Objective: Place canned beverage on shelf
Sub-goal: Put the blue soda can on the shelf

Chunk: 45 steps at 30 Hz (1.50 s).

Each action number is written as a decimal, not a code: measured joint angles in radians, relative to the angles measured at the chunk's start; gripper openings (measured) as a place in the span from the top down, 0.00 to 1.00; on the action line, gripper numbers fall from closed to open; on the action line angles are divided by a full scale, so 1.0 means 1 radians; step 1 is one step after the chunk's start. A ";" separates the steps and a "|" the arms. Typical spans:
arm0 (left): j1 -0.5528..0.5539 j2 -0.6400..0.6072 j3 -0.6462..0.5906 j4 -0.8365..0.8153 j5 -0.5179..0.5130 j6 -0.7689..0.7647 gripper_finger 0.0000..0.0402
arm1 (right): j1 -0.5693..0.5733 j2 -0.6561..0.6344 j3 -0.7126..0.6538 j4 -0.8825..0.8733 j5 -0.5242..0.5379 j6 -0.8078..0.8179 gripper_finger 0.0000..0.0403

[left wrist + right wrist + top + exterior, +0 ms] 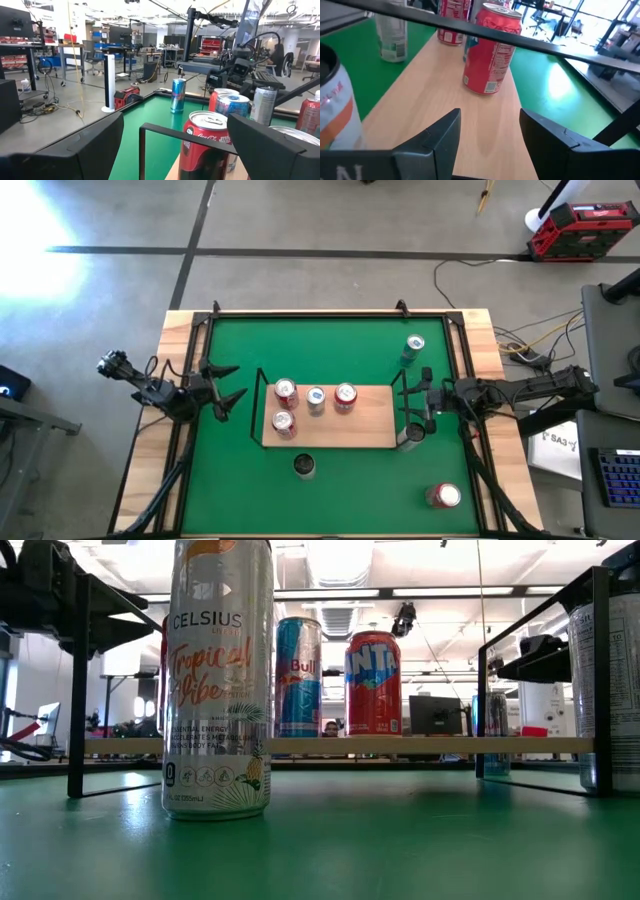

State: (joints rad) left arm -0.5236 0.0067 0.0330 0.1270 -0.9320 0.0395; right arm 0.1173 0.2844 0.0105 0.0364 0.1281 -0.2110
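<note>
The shelf [350, 430], a light-wood board with black wire ends, lies in the middle of the green mat. Several cans stand upright on its left half: two red ones [285, 391] [283, 423], a silver-blue one [316, 399] and another red one [345, 395]. My left gripper [232, 383] stands open and level off the shelf's left end, nothing between its fingers [172, 155]. At the shelf's right end, my right gripper [420, 402] points over the board [490, 145]; its fingers stand apart around nothing. Beside it, a silver can [410, 438] stands on the mat.
More cans stand on the mat: a tall Celsius can [304, 467] in front of the shelf, a blue one [413, 350] at the far right, and a red one [443, 496] at the near right. The shelf's wire end [485, 32] crosses in front of my right gripper.
</note>
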 joint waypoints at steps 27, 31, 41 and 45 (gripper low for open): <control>-0.001 0.005 0.004 -0.001 0.000 0.000 0.15 | 0.003 0.011 0.245 -0.417 0.378 0.517 0.51; -0.001 0.007 0.004 -0.002 0.000 0.000 0.15 | 0.002 0.026 0.333 -0.582 0.515 0.774 0.51; 0.000 0.011 0.004 -0.001 0.000 0.000 0.15 | 0.002 0.173 0.613 -0.995 0.520 1.291 0.51; 0.000 0.011 0.004 -0.001 0.000 0.000 0.15 | 0.002 0.266 0.708 -1.110 0.518 1.404 0.51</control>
State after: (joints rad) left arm -0.5236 0.0181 0.0368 0.1257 -0.9321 0.0395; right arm 0.1196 0.5501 0.7185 -1.0735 0.6461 1.1928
